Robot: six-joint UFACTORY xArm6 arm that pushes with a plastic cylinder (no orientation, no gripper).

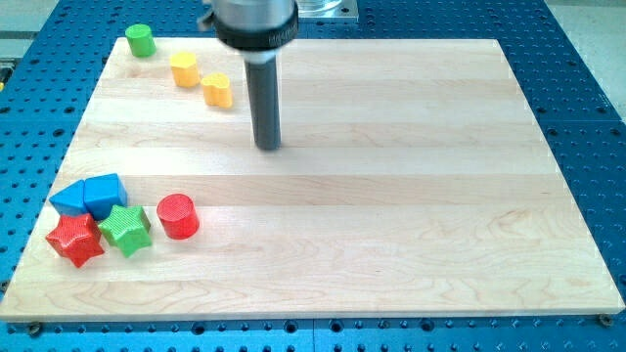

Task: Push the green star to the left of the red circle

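Nearest the frame's bottom, at lower left, a red star block [75,239] touches the green star block [126,230], which sits just left of the red circle block [178,216], with two blue blocks [68,198] [105,194] above them near the wooden board's [411,244] left edge. One green cylinder [141,40] and two yellow blocks [184,69] [217,89] sit upper left. My tip [268,147] stands well apart on open board; the rod, cut off at the frame's top, has no fingers and holds nothing.

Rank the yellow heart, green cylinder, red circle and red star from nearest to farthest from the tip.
From my tip:
1. Yellow heart, up-left, close by.
2. Red circle, lower left.
3. Green cylinder, the board's top-left corner.
4. Red star, far lower left.
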